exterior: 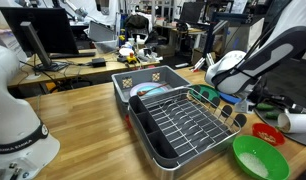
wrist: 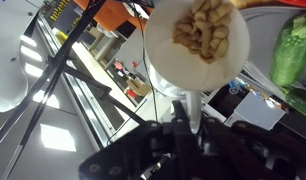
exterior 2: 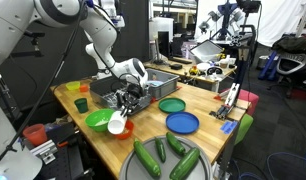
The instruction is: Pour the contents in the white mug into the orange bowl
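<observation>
The white mug [wrist: 198,40] fills the top of the wrist view, its mouth facing the camera with pale bits inside. My gripper [wrist: 179,125] is shut on its handle. In an exterior view the mug [exterior 2: 117,124] hangs tilted from the gripper [exterior 2: 124,109], just over the small orange bowl [exterior 2: 128,128], which it partly hides. In an exterior view the mug [exterior: 296,122] lies almost on its side, beside and slightly above the orange bowl [exterior: 268,133].
A green bowl [exterior 2: 97,120] sits right next to the orange bowl. A blue plate [exterior 2: 182,122], a green plate [exterior 2: 171,104] and several cucumbers [exterior 2: 158,156] lie nearby. A grey dish rack [exterior: 178,115] stands behind the bowls.
</observation>
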Available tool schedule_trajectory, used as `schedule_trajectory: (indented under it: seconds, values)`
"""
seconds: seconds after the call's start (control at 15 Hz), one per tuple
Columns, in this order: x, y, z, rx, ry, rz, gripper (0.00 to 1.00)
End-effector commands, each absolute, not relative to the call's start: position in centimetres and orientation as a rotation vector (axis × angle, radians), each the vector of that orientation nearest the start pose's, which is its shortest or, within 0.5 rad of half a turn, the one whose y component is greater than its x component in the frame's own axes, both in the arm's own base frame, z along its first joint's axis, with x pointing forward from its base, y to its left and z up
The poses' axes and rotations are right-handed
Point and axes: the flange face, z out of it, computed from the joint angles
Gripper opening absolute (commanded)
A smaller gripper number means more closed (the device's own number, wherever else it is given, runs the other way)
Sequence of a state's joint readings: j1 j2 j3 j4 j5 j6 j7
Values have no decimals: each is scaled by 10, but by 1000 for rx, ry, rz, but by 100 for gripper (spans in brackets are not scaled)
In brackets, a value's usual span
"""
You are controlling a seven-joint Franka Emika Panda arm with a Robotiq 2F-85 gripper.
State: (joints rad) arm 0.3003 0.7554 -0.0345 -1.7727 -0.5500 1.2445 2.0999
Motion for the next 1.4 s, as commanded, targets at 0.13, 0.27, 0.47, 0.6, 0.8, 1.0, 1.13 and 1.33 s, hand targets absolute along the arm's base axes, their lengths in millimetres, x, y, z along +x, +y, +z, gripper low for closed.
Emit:
schedule_trajectory:
  seconds: [0.13,0.27,0.47,0.6,0.8,1.0,1.13,1.33]
  values:
    - [510,73,141,1116,-1234,115,2]
    - [512,75,140,1113,-1227,121,2]
    - [514,76,138,1105,-1212,126,2]
    - [514,76,136,1095,-1201,123,2]
    - [514,76,135,1083,-1179,117,2]
    - [515,77,134,1081,-1166,113,2]
    - [516,78,134,1078,-1161,117,2]
    - [517,79,133,1073,-1150,110,2]
